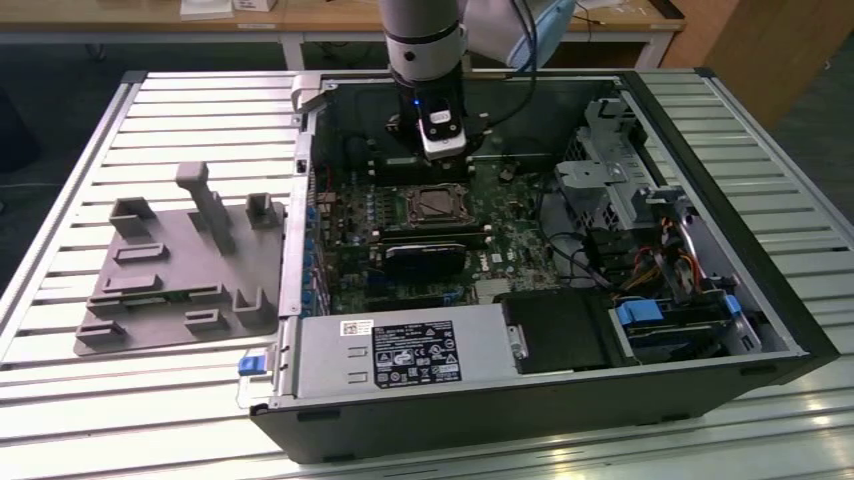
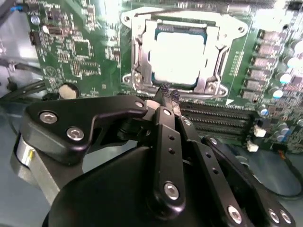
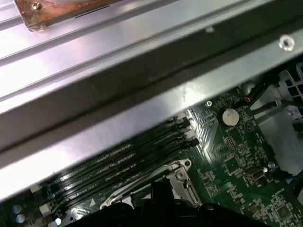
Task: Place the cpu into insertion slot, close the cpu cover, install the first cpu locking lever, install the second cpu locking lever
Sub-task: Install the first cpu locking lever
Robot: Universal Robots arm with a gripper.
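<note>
An open computer case (image 1: 561,400) lies on the slatted bench (image 1: 174,110); its green motherboard (image 1: 501,235) faces up, and the arm reaches down into the case at the far edge of the board; in the second wrist view the cpu (image 2: 179,52) sits flat in the insertion slot (image 2: 142,56) with the cpu cover (image 2: 214,47) framing it; the claw (image 2: 168,94) hangs just beside the socket's near edge, its fingertips drawn close together on nothing, the chip lying straight ahead of them.
</note>
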